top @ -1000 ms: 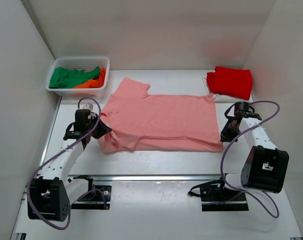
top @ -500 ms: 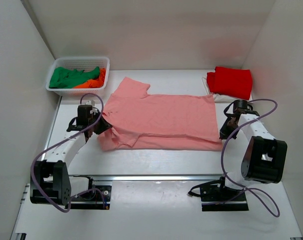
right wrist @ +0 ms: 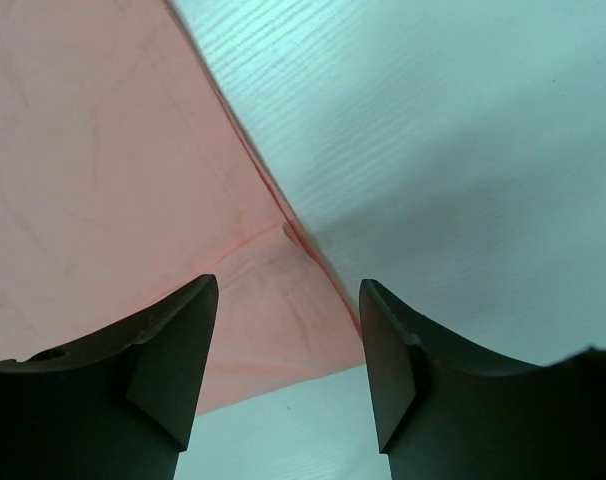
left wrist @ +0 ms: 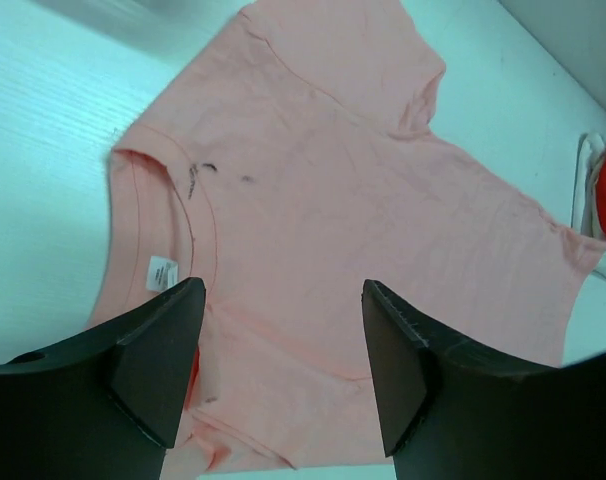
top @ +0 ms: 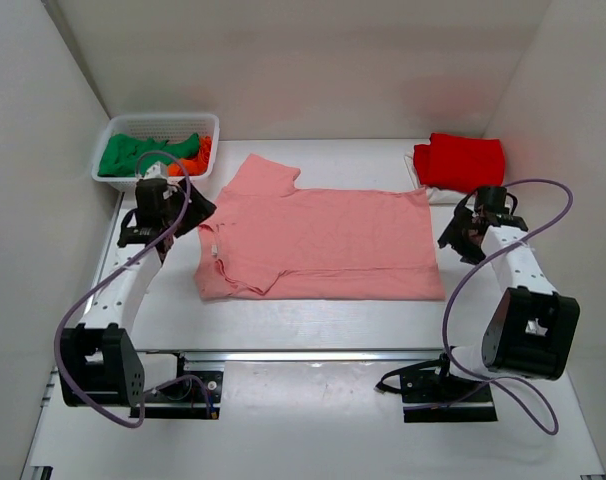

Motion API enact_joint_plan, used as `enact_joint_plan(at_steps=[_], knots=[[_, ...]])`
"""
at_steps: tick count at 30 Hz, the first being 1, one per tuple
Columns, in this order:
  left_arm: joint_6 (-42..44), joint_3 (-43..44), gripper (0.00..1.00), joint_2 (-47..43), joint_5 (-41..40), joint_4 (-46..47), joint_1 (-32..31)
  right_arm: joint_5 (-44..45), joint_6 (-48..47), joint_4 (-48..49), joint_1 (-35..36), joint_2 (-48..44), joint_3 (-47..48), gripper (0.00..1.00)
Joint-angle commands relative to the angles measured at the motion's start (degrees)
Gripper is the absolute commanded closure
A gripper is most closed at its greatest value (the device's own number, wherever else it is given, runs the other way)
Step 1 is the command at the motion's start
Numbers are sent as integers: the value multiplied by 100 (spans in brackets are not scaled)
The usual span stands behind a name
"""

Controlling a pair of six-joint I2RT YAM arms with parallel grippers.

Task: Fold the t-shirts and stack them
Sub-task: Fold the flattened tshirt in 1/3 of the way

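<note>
left pincer wide open, empty | right pincer parted, empty | salmon-pink t-shirt flat on desk | risk: next grasp catching one layer only, fold skews

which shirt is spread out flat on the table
The salmon-pink t-shirt, lying open in the middle. The red t-shirt sits folded at the far right; the green t-shirt and orange t-shirt are bunched in the basket.

The left arm and right arm have white links, black joints and looping lilac cables; their fingers are black wedges
</note>
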Motion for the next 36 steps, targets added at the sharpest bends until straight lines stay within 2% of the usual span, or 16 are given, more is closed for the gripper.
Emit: enact_joint_plan(at_steps=[1, 6, 9, 13, 18, 22, 25, 32, 34, 36], knots=[[207, -187, 26, -474, -304, -992, -87, 84, 149, 85, 203, -524, -222, 44], [225, -1189, 28, -809, -244, -1363, -359, -539, 377, 426, 703, -745, -768, 45], [129, -1532, 31, -519, -313, -1407, -579, -742, 483, 760, 1091, -614, -926, 51], [-73, -1806, 32, -19, -638, -1223, -632, -813, 597, 963, 1451, -324, -1076, 51], [-74, -1781, 32, 70, -1209, -1301, -571, -577, 229, 544, 1320, 396, -1007, 51], [154, -1814, 30, -9, -1544, -1583, -421, -427, -43, -55, 837, 722, -1006, 49], [85, -1841, 31, -202, -1404, -1741, -648, -444, -219, -178, 626, 504, -1146, 48], [-310, -2017, 36, -702, -1078, -2162, -1474, -410, -439, -617, 792, 503, -1199, 44], [-355, -1956, 37, -852, -1114, -2285, -1624, -348, -483, -732, 836, 503, -1252, 43], [-347, -1868, 40, -1132, -773, -2478, -1486, -269, -536, -986, 836, 407, -1296, 41]])
